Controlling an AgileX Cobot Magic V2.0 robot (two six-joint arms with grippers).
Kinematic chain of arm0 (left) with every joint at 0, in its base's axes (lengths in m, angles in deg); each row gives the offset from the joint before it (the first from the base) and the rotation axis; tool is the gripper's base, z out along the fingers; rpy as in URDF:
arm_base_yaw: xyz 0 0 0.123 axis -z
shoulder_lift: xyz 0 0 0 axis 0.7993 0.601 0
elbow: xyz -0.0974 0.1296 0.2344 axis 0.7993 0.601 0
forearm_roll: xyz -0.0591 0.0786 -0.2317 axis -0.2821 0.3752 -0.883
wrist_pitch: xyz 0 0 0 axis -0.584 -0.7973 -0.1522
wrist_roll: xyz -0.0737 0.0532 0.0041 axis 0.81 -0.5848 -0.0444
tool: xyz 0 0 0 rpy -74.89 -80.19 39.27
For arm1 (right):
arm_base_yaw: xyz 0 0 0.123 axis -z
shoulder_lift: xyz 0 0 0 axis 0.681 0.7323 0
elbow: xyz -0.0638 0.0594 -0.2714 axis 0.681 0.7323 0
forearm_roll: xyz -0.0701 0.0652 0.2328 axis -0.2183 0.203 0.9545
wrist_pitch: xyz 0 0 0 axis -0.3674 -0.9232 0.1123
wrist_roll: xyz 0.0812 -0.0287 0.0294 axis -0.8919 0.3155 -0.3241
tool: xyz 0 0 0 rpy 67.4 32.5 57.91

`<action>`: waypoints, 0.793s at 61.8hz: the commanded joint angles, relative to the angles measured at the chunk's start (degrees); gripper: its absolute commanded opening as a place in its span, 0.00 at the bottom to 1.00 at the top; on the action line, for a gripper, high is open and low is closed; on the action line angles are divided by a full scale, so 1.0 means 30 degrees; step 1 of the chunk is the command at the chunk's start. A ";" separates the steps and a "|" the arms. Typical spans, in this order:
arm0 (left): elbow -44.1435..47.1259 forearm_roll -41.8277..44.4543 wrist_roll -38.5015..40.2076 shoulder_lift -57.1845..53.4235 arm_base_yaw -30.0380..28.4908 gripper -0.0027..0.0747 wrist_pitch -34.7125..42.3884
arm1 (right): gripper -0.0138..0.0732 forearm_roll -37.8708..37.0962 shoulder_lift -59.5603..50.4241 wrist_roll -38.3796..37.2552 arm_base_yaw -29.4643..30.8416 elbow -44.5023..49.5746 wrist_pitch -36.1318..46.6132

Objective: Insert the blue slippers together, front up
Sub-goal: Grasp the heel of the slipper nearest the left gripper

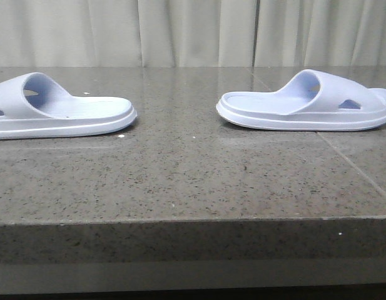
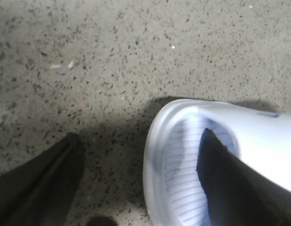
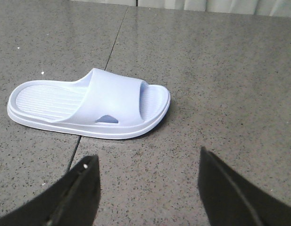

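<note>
I see two blue slippers flat on the desk (image 1: 180, 181), well apart: left slipper (image 1: 61, 115), right slipper (image 1: 305, 103), heels facing inward. My left tool (image 2: 140, 174) is spread, one finger (image 2: 230, 183) over the left slipper's footbed. My right tool (image 3: 147, 188) hangs released, short of the right slipper.
</note>
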 commanded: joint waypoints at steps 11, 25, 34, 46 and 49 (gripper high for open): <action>-0.0383 -0.0817 -0.0090 -0.0082 0.0018 0.45 -0.1347 | 0.71 -0.0240 0.0164 0.0076 0.0075 -0.0647 0.1396; -0.0513 -0.1993 -0.0528 0.0687 0.0018 0.37 -0.2892 | 0.71 -0.0240 0.0164 0.0076 0.0075 -0.0647 0.1396; -0.0513 -0.2059 -0.0562 0.0767 0.0018 0.36 -0.3009 | 0.71 -0.0240 0.0164 0.0076 0.0075 -0.0647 0.1396; -0.0513 -0.1904 -0.0604 0.0767 0.0018 0.12 -0.3146 | 0.71 -0.0240 0.0164 0.0076 0.0075 -0.0647 0.1396; -0.0513 -0.1904 -0.0742 0.0767 0.0018 0.04 -0.3198 | 0.71 -0.0240 0.0164 0.0076 0.0075 -0.0647 0.1396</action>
